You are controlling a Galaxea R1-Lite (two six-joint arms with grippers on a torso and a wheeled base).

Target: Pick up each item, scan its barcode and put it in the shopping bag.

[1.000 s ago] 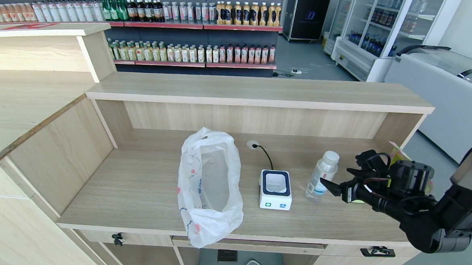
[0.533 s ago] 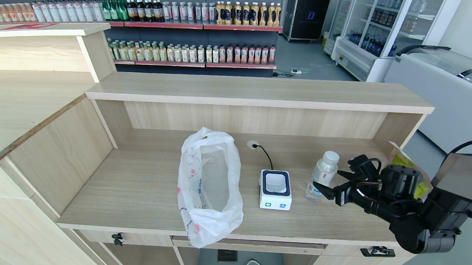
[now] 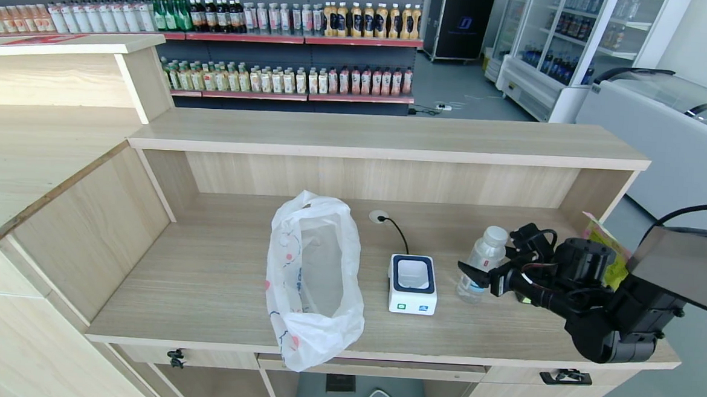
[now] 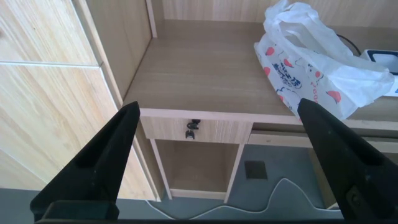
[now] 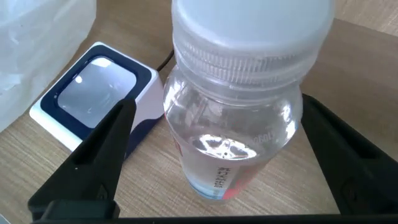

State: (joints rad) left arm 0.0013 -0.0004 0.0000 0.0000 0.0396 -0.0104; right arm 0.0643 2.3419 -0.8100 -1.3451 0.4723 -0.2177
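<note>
A clear water bottle [image 3: 482, 263] with a white cap stands upright on the wooden counter [image 3: 203, 287], right of the white scanner [image 3: 412, 283]. My right gripper [image 3: 486, 255] is open, one finger on each side of the bottle. In the right wrist view the bottle [image 5: 239, 112] stands between the dark fingers [image 5: 93, 168], with the scanner [image 5: 93, 93] beside it. A white shopping bag [image 3: 316, 281] lies open-mouthed left of the scanner. My left gripper [image 4: 217, 107] is open and holds nothing, off the counter's front left, facing the bag [image 4: 317, 56].
A yellow-green snack packet [image 3: 605, 245] leans at the counter's right end behind the right arm. The scanner's cable [image 3: 397, 231] runs to a hole at the back. A raised shelf [image 3: 387, 137] and side walls enclose the counter. Drawers with a lock [image 4: 194, 127] sit below.
My right gripper has moved left across the counter, from just right of the bottle to standing around it. Bottle, scanner and bag have not moved.
</note>
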